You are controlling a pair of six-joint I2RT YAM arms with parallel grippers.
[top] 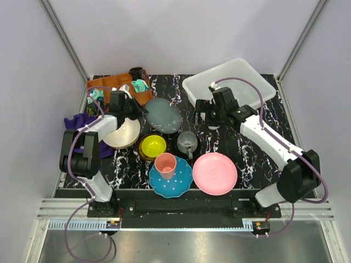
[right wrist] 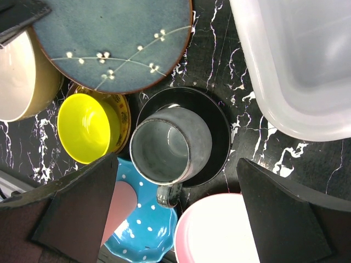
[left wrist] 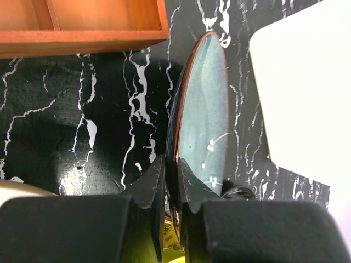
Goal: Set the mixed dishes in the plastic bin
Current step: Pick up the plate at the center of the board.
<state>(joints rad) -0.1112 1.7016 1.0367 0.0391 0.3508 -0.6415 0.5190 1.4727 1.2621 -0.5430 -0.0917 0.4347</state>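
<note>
My left gripper [top: 138,107] is shut on the left rim of the grey-blue plate [top: 163,116]. In the left wrist view that plate [left wrist: 204,109] shows edge-on between the fingers [left wrist: 153,178]. My right gripper [top: 207,114] hangs open above the grey mug [right wrist: 167,145], which stands on the black saucer [right wrist: 219,126]. The plastic bin [top: 230,82] sits at the back right, just behind the right gripper. On the table lie the cream bowl [top: 123,133], yellow bowl [top: 152,146], pink cup [top: 165,164] on the blue dotted plate [top: 178,183], and pink plate [top: 215,173].
A brown wooden tray [top: 112,85] with small items stands at the back left, close behind the left gripper. A purple cloth [top: 77,120] lies at the left edge. Grey walls enclose the table on three sides.
</note>
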